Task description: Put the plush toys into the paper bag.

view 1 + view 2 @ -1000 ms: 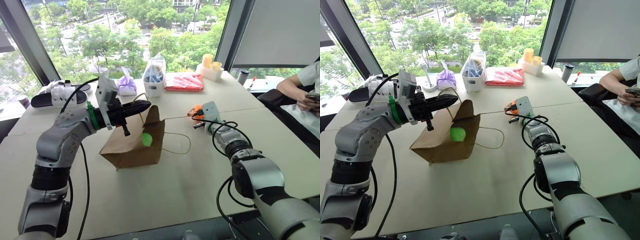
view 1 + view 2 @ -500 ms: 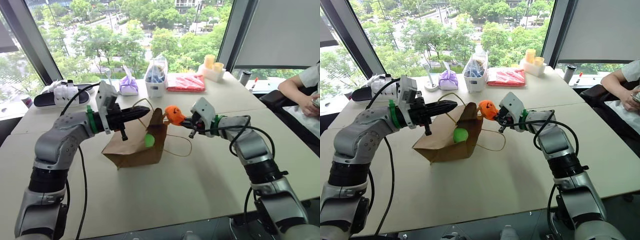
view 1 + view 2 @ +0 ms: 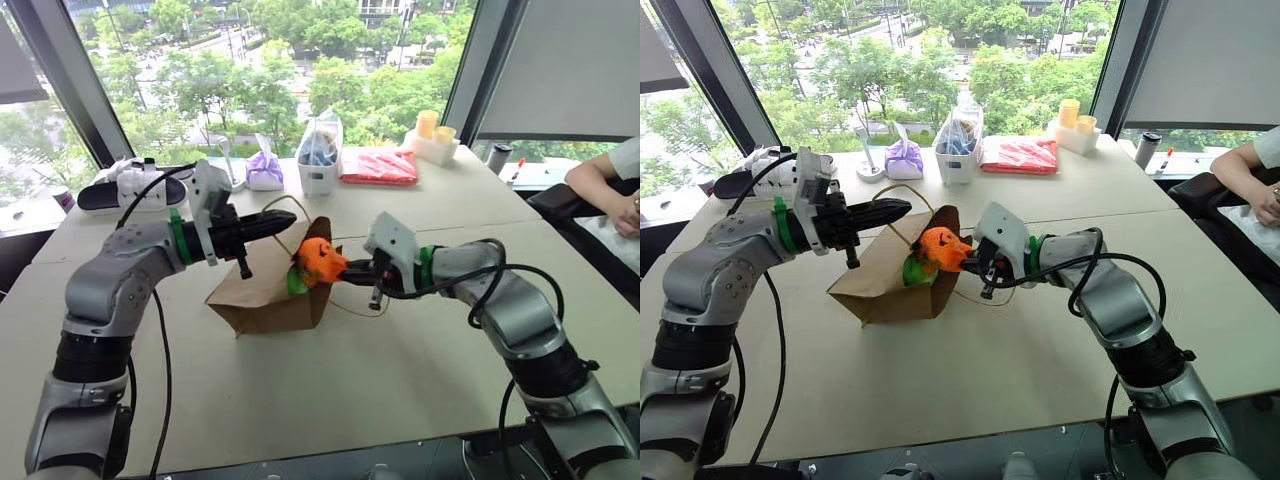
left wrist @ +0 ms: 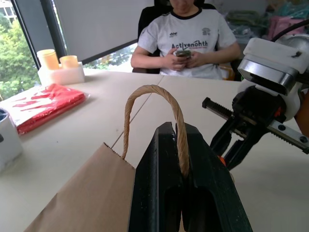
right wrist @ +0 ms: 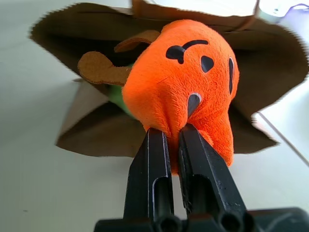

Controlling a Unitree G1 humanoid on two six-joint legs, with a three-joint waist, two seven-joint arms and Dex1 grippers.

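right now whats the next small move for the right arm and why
Probably push the orange plush toy a little deeper into the paper bag, then let go. The right gripper pinches it right at the bag's mouth, the green plush toy sits just inside, and the left gripper holds a cord handle up.

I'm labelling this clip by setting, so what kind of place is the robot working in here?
Probably an office or lab room on an upper floor: pale tables pushed together, tall windows looking down on treetops and a street, and a seated person using a phone at the table's right side.
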